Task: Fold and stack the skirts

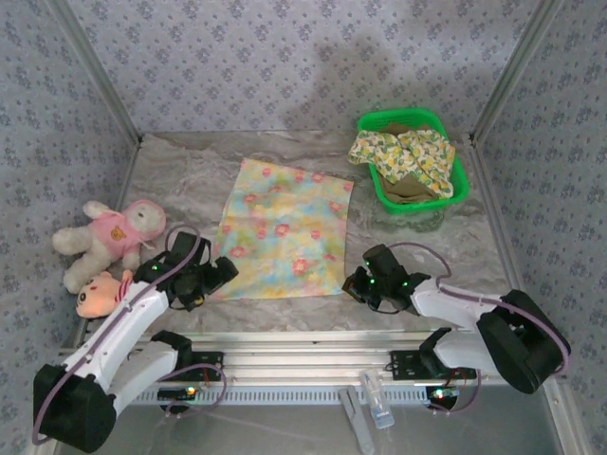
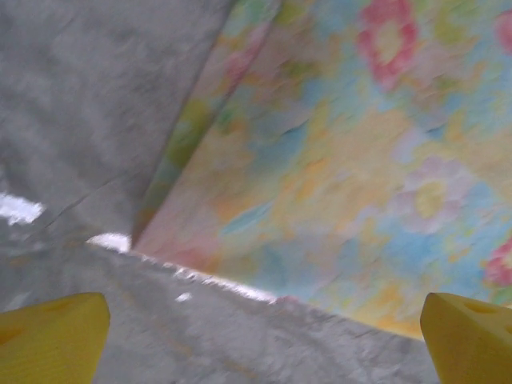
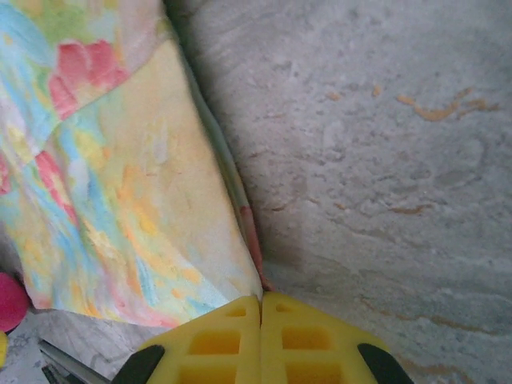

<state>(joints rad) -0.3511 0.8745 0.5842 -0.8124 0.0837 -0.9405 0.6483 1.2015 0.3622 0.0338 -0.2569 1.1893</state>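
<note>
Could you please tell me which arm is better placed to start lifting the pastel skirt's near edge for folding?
Probably right: the right pincer is shut at the near right corner of the pastel skirt, while the left pincer is open, the near edge ahead of its fingertips.

Pale yellow pastel skirt (image 1: pixel 287 230) lies spread flat at the centre of the table (image 1: pixel 180 180). Left gripper (image 1: pixel 220 273) sits at its near-left corner, right gripper (image 1: pixel 354 282) at its near-right corner. Green basket (image 1: pixel 461 182), far right, holds floral skirt (image 1: pixel 403 152) draped over olive-khaki skirt (image 1: pixel 406 191). Pink plush toy (image 1: pixel 112 232) lies at left.
</note>
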